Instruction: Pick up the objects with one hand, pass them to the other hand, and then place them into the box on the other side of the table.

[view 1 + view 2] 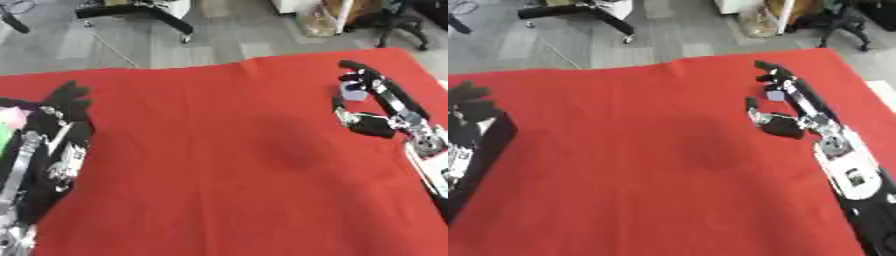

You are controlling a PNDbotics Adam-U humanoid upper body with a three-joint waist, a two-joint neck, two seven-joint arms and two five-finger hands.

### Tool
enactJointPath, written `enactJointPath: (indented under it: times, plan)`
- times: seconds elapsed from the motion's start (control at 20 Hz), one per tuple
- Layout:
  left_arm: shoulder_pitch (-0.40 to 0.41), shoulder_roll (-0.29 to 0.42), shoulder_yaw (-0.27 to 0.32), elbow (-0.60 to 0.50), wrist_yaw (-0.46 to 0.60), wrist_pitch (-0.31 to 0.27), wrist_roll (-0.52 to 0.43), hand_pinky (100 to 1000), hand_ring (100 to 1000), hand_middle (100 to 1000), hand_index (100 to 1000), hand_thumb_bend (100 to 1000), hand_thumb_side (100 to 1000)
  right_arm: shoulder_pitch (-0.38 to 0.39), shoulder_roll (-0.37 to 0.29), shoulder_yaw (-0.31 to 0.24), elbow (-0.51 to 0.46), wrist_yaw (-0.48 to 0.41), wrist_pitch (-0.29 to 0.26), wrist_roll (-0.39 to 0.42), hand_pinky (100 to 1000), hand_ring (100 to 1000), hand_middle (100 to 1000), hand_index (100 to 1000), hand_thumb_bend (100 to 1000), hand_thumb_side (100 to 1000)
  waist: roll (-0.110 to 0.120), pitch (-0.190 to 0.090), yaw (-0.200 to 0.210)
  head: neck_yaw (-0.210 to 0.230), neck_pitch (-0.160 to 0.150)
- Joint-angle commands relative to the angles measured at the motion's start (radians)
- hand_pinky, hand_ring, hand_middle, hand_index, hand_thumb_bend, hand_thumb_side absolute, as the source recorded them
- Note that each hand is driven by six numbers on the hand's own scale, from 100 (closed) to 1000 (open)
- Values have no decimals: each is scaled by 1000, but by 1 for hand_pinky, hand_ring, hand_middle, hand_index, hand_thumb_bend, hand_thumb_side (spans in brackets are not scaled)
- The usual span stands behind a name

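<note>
A small pale lavender object point(353, 93) lies on the red cloth point(227, 150) at the far right. My right hand point(392, 106) reaches over it, open; its straight fingers point(359, 72) pass above the object and its thumb point(339, 111) is spread apart in front. Whether the fingers touch the object I cannot tell. At the left edge my left hand point(68, 99) is held open, fingers pointing away, above a black box point(80, 150).
Something pink point(10, 116) and something green point(3, 136) show at the box's left side. Beyond the cloth's far edge is grey floor with a black stand base point(140, 12) and a chair point(398, 25).
</note>
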Motion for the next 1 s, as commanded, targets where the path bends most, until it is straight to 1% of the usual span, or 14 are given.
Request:
enactJointPath:
  times: [0.05,0.2,0.25,0.3,0.4,0.55,0.6,0.65,0.75,0.9,1.0]
  plan:
    - [-12,-25,-39,-19,35,14,-61,841,834,843,979,169,836,-65,-74,0,142,5,2,-40,826,889,978,1000,100,236,-17,-17,4,-90,-5]
    - [-14,-32,-63,-19,48,19,-94,839,830,837,976,173,846,-140,-96,7,286,2,5,-79,830,892,974,1000,100,236,-18,-12,14,-180,-20]
    - [-13,-33,-72,-19,55,21,-103,839,830,836,976,191,822,-162,-99,9,326,10,3,-87,834,895,975,1000,100,252,-18,-10,18,-204,-24]
    - [-13,-33,-80,-19,59,22,-113,839,829,836,976,175,856,-182,-101,9,361,23,1,-95,840,899,975,1000,100,231,-18,-8,21,-223,-27]
    - [-13,-35,-95,-19,60,24,-131,839,829,835,976,174,861,-215,-100,6,423,56,2,-115,861,919,981,1000,100,235,-18,-3,30,-253,-33]
    - [-17,-38,-110,-19,61,23,-149,839,827,833,976,172,865,-247,-100,-5,500,112,22,-165,893,947,992,1000,100,249,-18,4,44,-287,-45]
    - [-20,-38,-114,-19,62,22,-153,839,827,832,976,171,867,-255,-100,-11,523,128,35,-188,900,955,996,1000,100,277,-17,7,50,-298,-51]
    - [-22,-38,-119,-19,62,20,-158,839,827,832,976,170,867,-264,-99,-18,546,137,48,-212,901,956,997,1000,100,295,-17,10,56,-309,-55]
    - [-25,-38,-124,-19,61,17,-165,839,827,831,976,170,870,-277,-98,-26,581,145,60,-250,909,961,998,1000,100,299,-17,16,66,-325,-61]
    - [-33,-38,-129,-19,62,16,-170,838,826,831,976,168,872,-292,-104,-32,623,156,77,-286,917,966,998,1000,100,317,-18,25,81,-346,-68]
    - [-38,-38,-132,-19,63,13,-174,838,826,831,977,166,873,-300,-105,-37,650,154,84,-292,913,960,996,1000,100,392,-17,31,91,-358,-71]
